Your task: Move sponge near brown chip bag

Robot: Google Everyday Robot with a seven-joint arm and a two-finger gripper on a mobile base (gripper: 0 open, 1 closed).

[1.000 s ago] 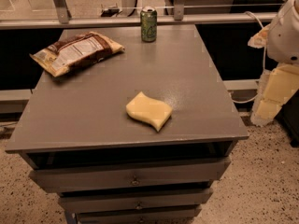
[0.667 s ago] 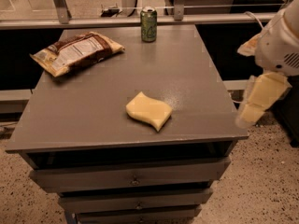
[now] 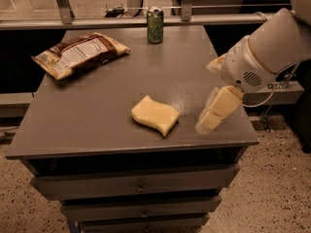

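The pale yellow sponge (image 3: pixel 154 114) lies flat on the grey table top (image 3: pixel 97 115), near its front edge and right of centre. The brown chip bag (image 3: pixel 80 54) with its white label lies at the table's back left corner, far from the sponge. My gripper (image 3: pixel 210 120) hangs over the table's front right part, just right of the sponge and a little above the surface, its pale yellow blocky fingers (image 3: pixel 221 107) pointing down and left. It holds nothing.
A green soda can (image 3: pixel 155 24) stands upright at the back edge of the table. The table is a cabinet with drawers (image 3: pixel 138 186) below. A metal rail and glass panel run behind it. Speckled floor lies around it.
My arm has swung in from the right, past the table's right edge, and the gripper now sits lower and closer to the sponge. The sponge, bag and can have not moved.
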